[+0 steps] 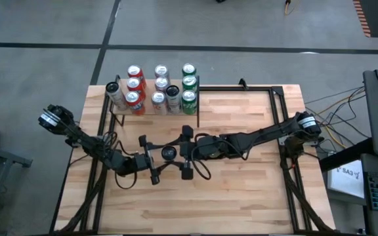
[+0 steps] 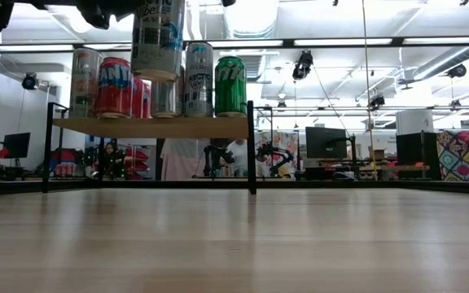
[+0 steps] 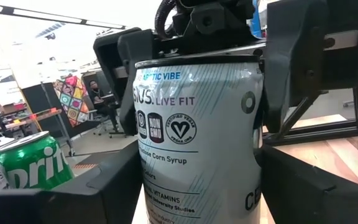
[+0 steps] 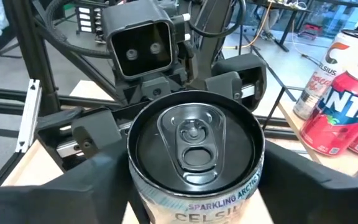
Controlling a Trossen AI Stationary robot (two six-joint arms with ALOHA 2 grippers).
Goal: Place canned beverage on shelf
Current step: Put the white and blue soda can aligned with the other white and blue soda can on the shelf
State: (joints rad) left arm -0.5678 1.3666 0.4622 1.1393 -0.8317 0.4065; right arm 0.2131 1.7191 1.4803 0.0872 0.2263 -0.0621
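A white Celsius can [image 1: 168,153] hangs upright above the middle of the table, between my two grippers. My left gripper [image 1: 159,158] reaches it from the table's left and my right gripper [image 1: 179,152] from the right; both are shut on it. In the low view the can [image 2: 158,37] hangs high in front of the shelf [image 2: 153,126]. The shelf [image 1: 151,110], a light board with black posts, stands at the far left and bears several cans, red, green and white, standing on their bases. My left gripper pinches the can's lower wall [image 3: 160,193] between its two fingers [image 3: 104,193], coming level from the table's left. The can stands upright in the hold, clear of the table. My right gripper pinches the can's upper wall [image 3: 166,74], just under the rim, between its two fingers [image 3: 291,62], level from the table's right. The can's top [image 4: 194,146] faces up.
The shelf's cans [image 1: 159,85] stand in rows, with a Sprite can [image 3: 30,165] and Fanta cans [image 4: 347,115] close by. Black frame rails [image 1: 284,124] run along the table's sides. Bare tabletop [image 1: 228,196] lies toward the near edge.
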